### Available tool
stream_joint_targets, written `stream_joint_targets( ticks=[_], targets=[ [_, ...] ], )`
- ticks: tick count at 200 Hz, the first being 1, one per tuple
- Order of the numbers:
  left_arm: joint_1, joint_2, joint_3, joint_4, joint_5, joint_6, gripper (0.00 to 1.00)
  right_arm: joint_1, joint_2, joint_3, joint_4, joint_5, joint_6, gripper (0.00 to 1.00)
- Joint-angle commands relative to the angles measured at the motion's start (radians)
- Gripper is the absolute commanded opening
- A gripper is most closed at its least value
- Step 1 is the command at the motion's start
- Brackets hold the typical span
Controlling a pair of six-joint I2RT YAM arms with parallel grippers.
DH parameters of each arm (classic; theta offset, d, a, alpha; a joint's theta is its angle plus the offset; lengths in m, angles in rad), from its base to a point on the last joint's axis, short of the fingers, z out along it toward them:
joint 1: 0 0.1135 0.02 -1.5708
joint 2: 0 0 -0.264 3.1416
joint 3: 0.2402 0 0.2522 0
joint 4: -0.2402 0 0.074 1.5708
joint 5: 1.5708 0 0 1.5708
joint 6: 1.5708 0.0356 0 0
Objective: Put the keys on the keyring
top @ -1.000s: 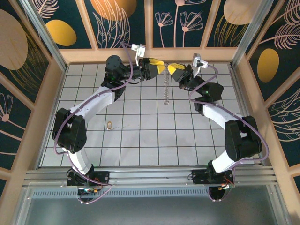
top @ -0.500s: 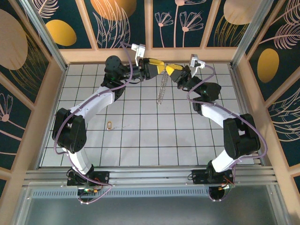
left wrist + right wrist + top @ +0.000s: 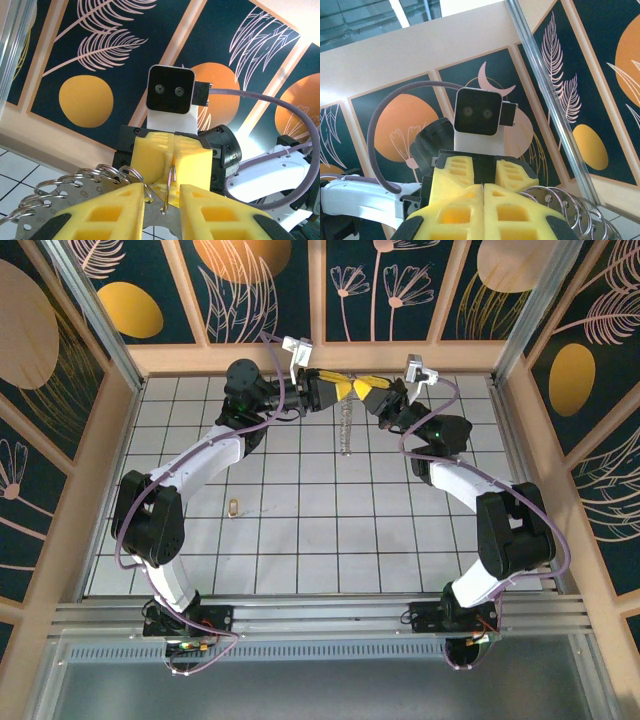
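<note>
The keyring [image 3: 347, 430], a chain of silvery rings, hangs long and narrow from where both grippers meet at the back centre. My right gripper [image 3: 362, 391] is shut, and in the left wrist view it [image 3: 171, 162] pinches one ring [image 3: 172, 175] of the chain. My left gripper [image 3: 162, 195] faces it tip to tip with its jaws apart. A flat silvery piece with a hole [image 3: 162, 212] lies in that gap, threaded by the pinched ring. More rings [image 3: 560, 205] bunch beside the tips. The small brass key [image 3: 233, 506] lies alone on the tiled floor at the left.
The wooden back wall [image 3: 320, 358] stands just behind the two grippers. Side walls [image 3: 95, 450] and a metal rail [image 3: 320, 615] at the near edge close in the tiled floor [image 3: 330, 530].
The hanging keyring swung left and has come back under the grippers, hanging shorter. The right gripper shifted slightly left against the left gripper. The brass key has not moved.
</note>
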Motion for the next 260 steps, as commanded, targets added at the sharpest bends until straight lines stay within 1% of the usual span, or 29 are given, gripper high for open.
stream_joint_targets(
  ticks=[1, 30, 83, 120, 132, 144, 162, 178, 185, 189, 199, 224, 247, 260],
  targets=[
    [-0.008, -0.012, 0.017, 0.001, 0.024, 0.025, 0.25, 0.008, 0.000, 0.036, 0.047, -0.004, 0.001, 0.00],
    [-0.010, -0.007, 0.031, 0.001, 0.021, 0.026, 0.28, 0.010, -0.001, 0.035, 0.038, -0.008, -0.005, 0.00],
    [-0.012, -0.006, 0.036, 0.002, 0.013, 0.029, 0.27, 0.011, -0.001, 0.027, 0.033, -0.013, -0.008, 0.00],
    [-0.012, -0.007, 0.033, 0.000, 0.016, 0.031, 0.20, 0.010, -0.009, 0.021, 0.024, -0.014, -0.016, 0.00],
    [-0.012, -0.008, 0.030, 0.001, 0.016, 0.036, 0.13, 0.010, -0.010, 0.022, 0.017, -0.016, -0.021, 0.00],
    [-0.012, -0.009, 0.026, 0.000, 0.019, 0.041, 0.00, 0.010, -0.011, 0.022, 0.010, -0.020, -0.023, 0.00],
    [-0.012, -0.017, 0.019, -0.027, 0.014, 0.075, 0.00, 0.008, -0.014, 0.030, -0.011, -0.042, -0.015, 0.00],
    [-0.012, -0.036, 0.005, -0.077, -0.001, 0.149, 0.00, -0.014, -0.049, 0.008, -0.048, -0.028, -0.010, 0.28],
    [-0.012, -0.047, 0.000, -0.114, -0.010, 0.190, 0.00, -0.033, -0.075, -0.012, -0.071, -0.013, -0.010, 0.34],
    [-0.012, -0.052, -0.004, -0.135, -0.015, 0.221, 0.00, -0.042, -0.092, -0.026, -0.083, -0.005, -0.008, 0.37],
    [-0.012, -0.057, -0.008, -0.185, -0.028, 0.283, 0.00, -0.069, -0.138, -0.056, -0.139, 0.022, -0.010, 0.40],
    [-0.012, -0.102, -0.020, -0.293, -0.080, 0.431, 0.00, -0.105, -0.253, -0.116, -0.368, 0.096, -0.070, 0.43],
    [-0.011, -0.107, -0.037, -0.308, -0.099, 0.494, 0.00, -0.107, -0.328, -0.149, -0.562, 0.138, -0.139, 0.44],
    [-0.012, -0.110, -0.049, -0.301, -0.106, 0.513, 0.00, -0.108, -0.355, -0.168, -0.622, 0.142, -0.162, 0.44]
  ],
)
